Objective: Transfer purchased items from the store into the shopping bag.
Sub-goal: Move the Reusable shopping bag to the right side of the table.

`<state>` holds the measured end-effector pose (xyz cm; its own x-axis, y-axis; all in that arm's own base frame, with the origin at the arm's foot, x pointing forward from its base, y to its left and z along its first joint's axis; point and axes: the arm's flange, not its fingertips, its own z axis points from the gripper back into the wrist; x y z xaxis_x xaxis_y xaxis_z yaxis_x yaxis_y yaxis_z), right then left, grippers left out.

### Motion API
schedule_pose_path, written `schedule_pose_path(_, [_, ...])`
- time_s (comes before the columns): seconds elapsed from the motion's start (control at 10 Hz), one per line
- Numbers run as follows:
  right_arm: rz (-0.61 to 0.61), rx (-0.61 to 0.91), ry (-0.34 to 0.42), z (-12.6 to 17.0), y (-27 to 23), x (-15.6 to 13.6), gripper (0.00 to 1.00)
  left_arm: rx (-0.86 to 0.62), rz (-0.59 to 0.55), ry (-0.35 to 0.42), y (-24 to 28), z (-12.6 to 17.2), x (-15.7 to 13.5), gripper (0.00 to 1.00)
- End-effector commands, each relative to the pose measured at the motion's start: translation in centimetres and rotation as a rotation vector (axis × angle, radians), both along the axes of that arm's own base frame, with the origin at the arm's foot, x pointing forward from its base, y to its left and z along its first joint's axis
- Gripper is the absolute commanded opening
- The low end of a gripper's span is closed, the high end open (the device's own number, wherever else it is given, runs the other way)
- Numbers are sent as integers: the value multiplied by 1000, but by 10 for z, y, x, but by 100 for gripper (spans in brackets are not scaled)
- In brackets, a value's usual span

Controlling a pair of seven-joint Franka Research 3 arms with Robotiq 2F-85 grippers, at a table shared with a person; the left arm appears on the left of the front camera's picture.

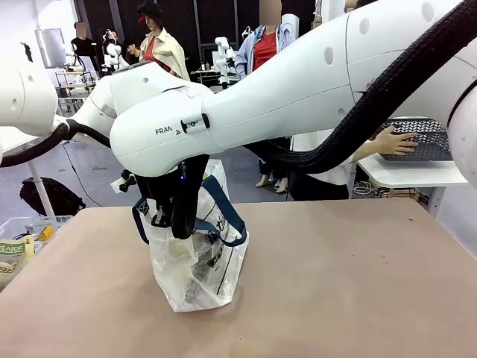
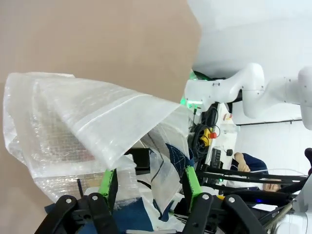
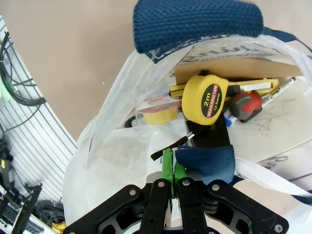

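Note:
The shopping bag (image 1: 201, 257), translucent with navy straps, stands left of the table's middle. My right gripper (image 1: 177, 224) reaches across from the right and hangs at the bag's mouth. In the right wrist view the right gripper (image 3: 171, 170) is shut on the bag's thin plastic rim beside a navy strap (image 3: 207, 163). Inside the bag lie a yellow tape measure (image 3: 204, 100), a red-handled tool (image 3: 246, 105) and a yellow tape roll (image 3: 161, 116). My left gripper (image 2: 149, 184) is open, and the bag's translucent side lies by the gap against one pad (image 2: 108, 181).
A person's hand (image 1: 395, 142) rests on a dark grey perforated basket (image 1: 425, 142) on a white side table at the far right. A clear bin (image 1: 26, 235) with packets sits at the table's left edge. The right half of the table is bare brown surface (image 1: 358, 276).

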<state>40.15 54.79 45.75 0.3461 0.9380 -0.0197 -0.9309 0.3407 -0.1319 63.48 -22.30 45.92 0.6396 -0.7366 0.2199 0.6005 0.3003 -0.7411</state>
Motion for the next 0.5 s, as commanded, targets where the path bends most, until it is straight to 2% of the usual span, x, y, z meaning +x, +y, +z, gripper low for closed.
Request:
schedule_pose_path(0.0, [5, -18, -10, -5, 12, 3, 0, -77, -47, 43, 3, -1, 8, 70])
schedule_pose_path(0.2, [9, -21, 0, -6, 13, 4, 0, -110, -70, 80, 3, -7, 9, 70])
schedule_pose_path(0.4, [16, -28, 10, -9, 17, 5, 0, -134, -92, 81, 2, -7, 9, 70])
